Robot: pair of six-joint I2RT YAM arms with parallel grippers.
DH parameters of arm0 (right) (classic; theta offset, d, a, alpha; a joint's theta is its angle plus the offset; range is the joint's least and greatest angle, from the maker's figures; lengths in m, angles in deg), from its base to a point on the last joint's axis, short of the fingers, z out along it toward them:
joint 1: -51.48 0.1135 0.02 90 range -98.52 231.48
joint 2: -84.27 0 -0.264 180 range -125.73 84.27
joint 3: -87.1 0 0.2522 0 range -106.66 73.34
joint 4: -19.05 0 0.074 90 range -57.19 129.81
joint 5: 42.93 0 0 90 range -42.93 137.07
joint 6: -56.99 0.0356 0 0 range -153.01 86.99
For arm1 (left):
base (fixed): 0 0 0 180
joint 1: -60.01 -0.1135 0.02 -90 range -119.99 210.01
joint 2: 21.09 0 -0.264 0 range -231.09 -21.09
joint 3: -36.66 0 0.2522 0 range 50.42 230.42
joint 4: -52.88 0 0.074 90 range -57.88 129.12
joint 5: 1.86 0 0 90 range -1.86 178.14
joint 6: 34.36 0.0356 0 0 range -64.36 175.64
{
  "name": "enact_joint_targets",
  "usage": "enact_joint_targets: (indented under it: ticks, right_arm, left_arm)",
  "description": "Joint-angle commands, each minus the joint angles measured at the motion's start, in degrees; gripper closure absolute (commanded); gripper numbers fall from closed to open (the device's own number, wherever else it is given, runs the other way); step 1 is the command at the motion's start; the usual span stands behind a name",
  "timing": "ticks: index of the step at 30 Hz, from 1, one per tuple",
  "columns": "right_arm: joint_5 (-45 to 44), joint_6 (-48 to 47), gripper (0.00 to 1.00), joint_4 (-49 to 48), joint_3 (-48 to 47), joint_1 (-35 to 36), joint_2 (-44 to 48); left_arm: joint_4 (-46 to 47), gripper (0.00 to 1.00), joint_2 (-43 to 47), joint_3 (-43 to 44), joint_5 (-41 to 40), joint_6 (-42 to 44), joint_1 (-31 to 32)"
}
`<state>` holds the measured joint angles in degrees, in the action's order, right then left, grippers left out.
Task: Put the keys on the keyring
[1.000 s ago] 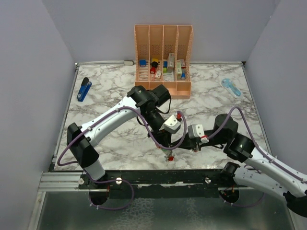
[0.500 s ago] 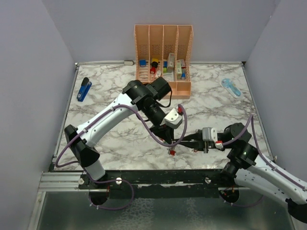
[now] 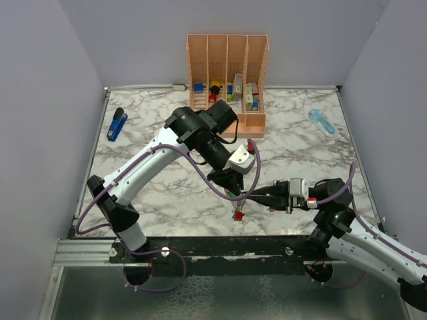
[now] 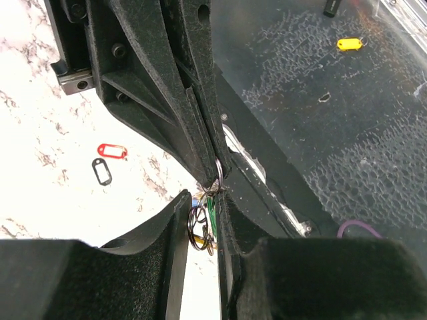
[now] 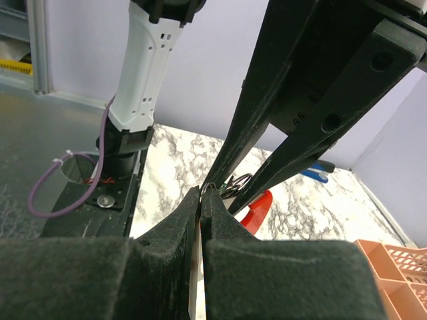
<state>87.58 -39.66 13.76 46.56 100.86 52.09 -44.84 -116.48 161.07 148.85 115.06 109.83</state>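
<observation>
Both grippers meet over the table's near edge. My right gripper (image 5: pixel 202 190) (image 3: pixel 245 198) is shut on a thin metal ring (image 5: pixel 208 186) at its very tips. A bunch of small metal rings (image 4: pixel 200 228) with a green bit hangs from it, in the narrow gap of my left gripper (image 4: pixel 202 200) (image 3: pixel 233 193), whose jaws stand slightly apart. No key blades show. The red keyring (image 5: pixel 257 210) (image 3: pixel 238 215) sits just below the two grippers; I cannot tell whether it hangs or lies on the table.
An orange divided organiser (image 3: pixel 227 73) with small items stands at the back. A blue stapler (image 3: pixel 117 124) lies far left, a pale blue object (image 3: pixel 321 121) far right. Red (image 4: pixel 111 151) and black (image 4: pixel 102 171) tags lie on the marble; a yellow tag (image 4: pixel 349 44) lies below the table edge.
My right arm has drawn back to the right and stretched flat, its tips staying at the rings. The left jaws have parted a little around the bunch.
</observation>
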Motion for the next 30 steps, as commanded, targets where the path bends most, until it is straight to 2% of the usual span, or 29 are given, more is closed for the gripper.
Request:
enact_joint_targets:
  ticks: [1, 5, 13, 18, 24, 30]
  right_arm:
    - [0.3, 2.8, 0.99, -5.9, 1.3, 0.6, 1.1]
    - [-2.3, 2.6, 0.99, -5.5, 1.3, 0.6, 1.7]
    - [-13.4, 4.3, 0.99, -6.6, 3.3, 0.6, 3.8]
    - [-19.3, 3.9, 0.99, -7.8, 3.6, 0.6, 4.0]
    - [-21.6, 2.6, 0.99, -7.9, 2.3, 0.6, 2.2]
    - [-26.6, 1.7, 0.99, -10.7, 2.8, 0.6, 1.5]
  left_arm:
    - [6.3, 0.77, 0.8, 3.1, -1.9, -2.8, -1.8]
    - [11.5, 0.76, 2.5, 3.6, -2.1, -6.8, -4.1]
    - [12.8, 0.73, 3.2, 5.2, -1.6, -9.1, -6.5]
    - [17.0, 0.72, 3.6, 4.5, -2.5, -13.2, -8.3]
    - [25.6, 0.72, 5.4, -2.1, -0.2, -20.9, -10.1]
    - [28.5, 0.72, 6.4, -8.5, 2.4, -24.0, -10.2]
